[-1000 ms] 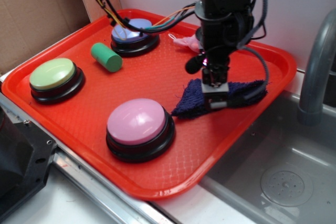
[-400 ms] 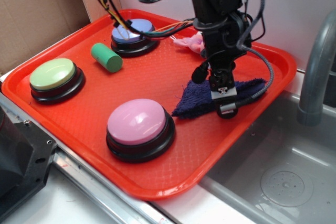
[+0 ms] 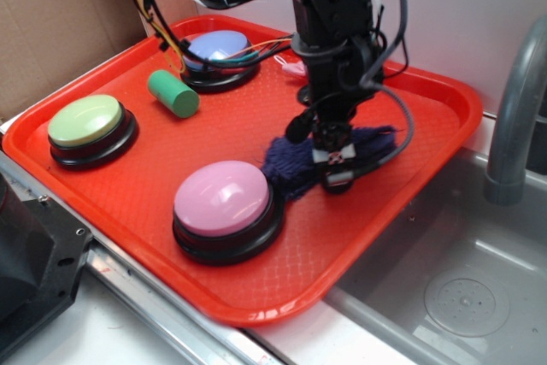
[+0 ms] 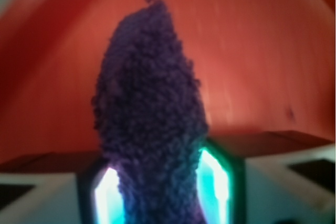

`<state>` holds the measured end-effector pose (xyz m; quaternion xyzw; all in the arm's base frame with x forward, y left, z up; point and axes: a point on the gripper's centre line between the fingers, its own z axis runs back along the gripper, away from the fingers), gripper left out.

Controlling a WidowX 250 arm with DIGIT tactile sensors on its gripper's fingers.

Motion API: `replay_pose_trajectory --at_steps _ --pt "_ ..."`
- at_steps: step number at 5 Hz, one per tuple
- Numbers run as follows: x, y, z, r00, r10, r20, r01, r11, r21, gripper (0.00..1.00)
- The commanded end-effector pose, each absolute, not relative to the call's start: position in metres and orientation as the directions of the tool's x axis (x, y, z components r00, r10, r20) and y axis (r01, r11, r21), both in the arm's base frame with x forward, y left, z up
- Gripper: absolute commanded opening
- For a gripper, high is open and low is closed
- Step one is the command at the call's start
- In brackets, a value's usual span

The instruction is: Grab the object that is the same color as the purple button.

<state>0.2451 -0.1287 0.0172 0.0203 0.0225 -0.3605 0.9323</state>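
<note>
Rag (image 3: 286, 168) now bunched and dragged left vs 1 s ago, edge beside pink button (image 3: 224, 198). Gripper (image 3: 333, 160) pinched on rag (wrist view: cloth between pads (image 4: 215, 182)). Prob. lifting off tray (image 3: 444, 108); grasp looks secured.

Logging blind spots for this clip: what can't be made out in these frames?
- Gripper fingertips: exterior view, hidden by its own body and the purple rag.
- Purple button: exterior view, partly crossed by cables.
- Pink item behind the arm: exterior view, mostly hidden by the arm, so its shape is unreadable.
- Rag's lower end: wrist view, cut off by the bottom edge; the view is blurred.
</note>
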Motion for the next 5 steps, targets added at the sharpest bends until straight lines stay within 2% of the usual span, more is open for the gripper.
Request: replay_pose_trajectory --at_steps 1,2,4,5 --pt "0.236 -0.136 0.109 0.763 -0.64 -0.097 0.647 0.75 0.137 0.0" --pt "0.223 -0.122 0.159 0.854 -0.512 -0.095 0.52 0.835 0.179 0.0" --pt "0.175 -0.08 0.253 0.973 -0.225 -0.059 0.232 0.95 0.207 0.0" --pt "0.16 -0.073 0.258 1.0 0.016 0.015 -0.02 0.953 0.302 0.0"
